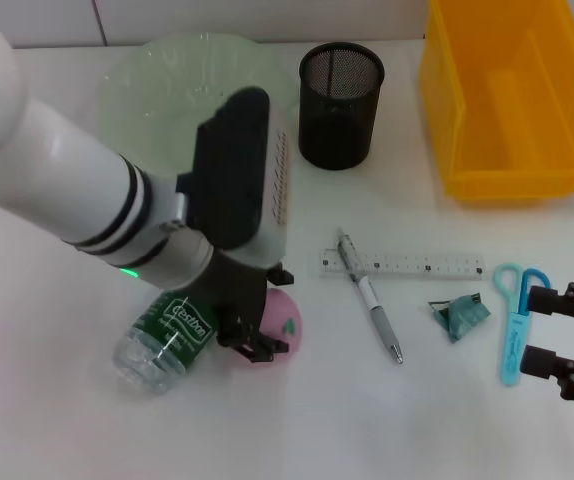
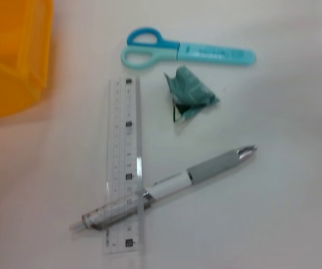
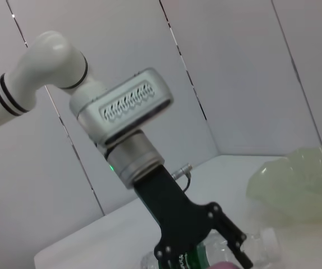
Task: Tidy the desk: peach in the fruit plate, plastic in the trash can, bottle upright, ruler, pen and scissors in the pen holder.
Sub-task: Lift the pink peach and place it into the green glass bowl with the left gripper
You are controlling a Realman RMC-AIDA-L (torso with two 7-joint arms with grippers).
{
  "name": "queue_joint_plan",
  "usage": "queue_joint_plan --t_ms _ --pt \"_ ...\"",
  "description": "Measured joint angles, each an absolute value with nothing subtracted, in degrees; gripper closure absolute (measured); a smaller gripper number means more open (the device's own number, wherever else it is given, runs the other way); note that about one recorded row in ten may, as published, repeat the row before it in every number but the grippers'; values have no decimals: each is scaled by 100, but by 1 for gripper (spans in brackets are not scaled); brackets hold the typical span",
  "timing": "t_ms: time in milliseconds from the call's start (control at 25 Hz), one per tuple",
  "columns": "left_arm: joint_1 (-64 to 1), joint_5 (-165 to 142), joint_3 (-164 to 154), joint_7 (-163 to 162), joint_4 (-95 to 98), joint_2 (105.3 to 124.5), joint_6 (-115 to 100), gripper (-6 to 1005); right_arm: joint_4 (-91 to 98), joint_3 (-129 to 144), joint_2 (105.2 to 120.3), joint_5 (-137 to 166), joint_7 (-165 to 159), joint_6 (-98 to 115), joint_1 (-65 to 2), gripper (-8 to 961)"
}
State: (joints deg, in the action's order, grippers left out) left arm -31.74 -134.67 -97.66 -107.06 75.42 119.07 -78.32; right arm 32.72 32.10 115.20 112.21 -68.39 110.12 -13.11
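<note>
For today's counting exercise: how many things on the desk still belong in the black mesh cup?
3. The ruler lies mid-desk, the pen crosses its end nearer the peach, and the scissors lie beside the right gripper. The left arm may hide others.

Peach (image 1: 285, 318) half hidden behind left tool (image 1: 255, 338), bottle (image 1: 164, 338) neck covered by arm, trash can (image 1: 502, 95) cropped.

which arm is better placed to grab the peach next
Left. The left gripper hangs right over the peach, beside the lying bottle. The right gripper sits far off by the scissors.
</note>
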Motion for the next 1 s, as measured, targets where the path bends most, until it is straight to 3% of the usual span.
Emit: queue_joint_plan --t_ms 200,1000 --pt "-3169 -13901 -10200 -10886 7602 11916 -7654 240 3265 3208 11543 11206 -6839 11002 -1353 163" --pt "-2814 -13374 -10173 -10906 8627 11893 -7599 689 3261 3208 11578 11187 -6837 10845 -1435 164"
